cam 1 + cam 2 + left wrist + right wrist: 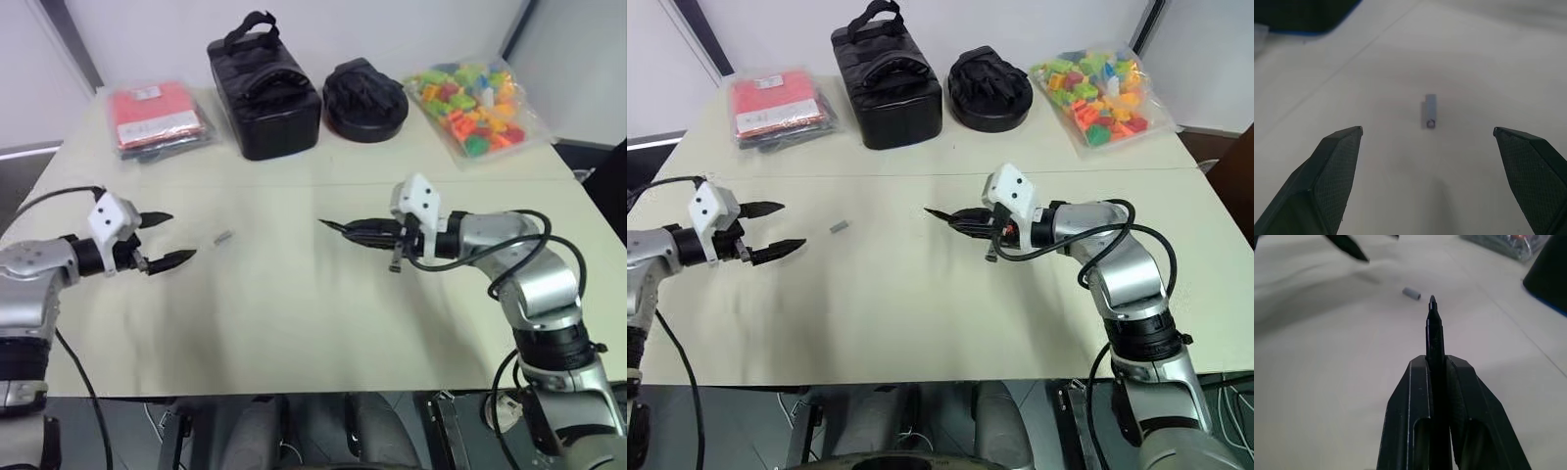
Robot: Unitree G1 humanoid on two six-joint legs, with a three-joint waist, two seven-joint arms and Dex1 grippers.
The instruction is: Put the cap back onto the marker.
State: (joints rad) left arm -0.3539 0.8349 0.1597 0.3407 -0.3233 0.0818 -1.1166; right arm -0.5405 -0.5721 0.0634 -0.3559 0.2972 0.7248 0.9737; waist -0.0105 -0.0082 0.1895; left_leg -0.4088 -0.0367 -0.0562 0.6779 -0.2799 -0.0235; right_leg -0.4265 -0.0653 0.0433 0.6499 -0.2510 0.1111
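Light-grey cap (222, 236) lies alone on the table (294, 313), just ahead of the left gripper (165, 240) (fingers spread wide). Right gripper (1437, 363) is clamped on the marker (1433, 325), tip pointing toward the cap.

We note silver-grey metal arm housings with black joint rings, black cables looped along both arms, a white angular camera block on each wrist, and tapered black textured fingers (1337, 171) on each pincer.

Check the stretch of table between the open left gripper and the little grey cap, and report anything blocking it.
Nothing visible blocks it. The small light-grey cylindrical cap lies alone on the pale table, straight ahead of the open left gripper, with bare tabletop between them. The thin black marker, clamped in the right gripper, is off to the other side.
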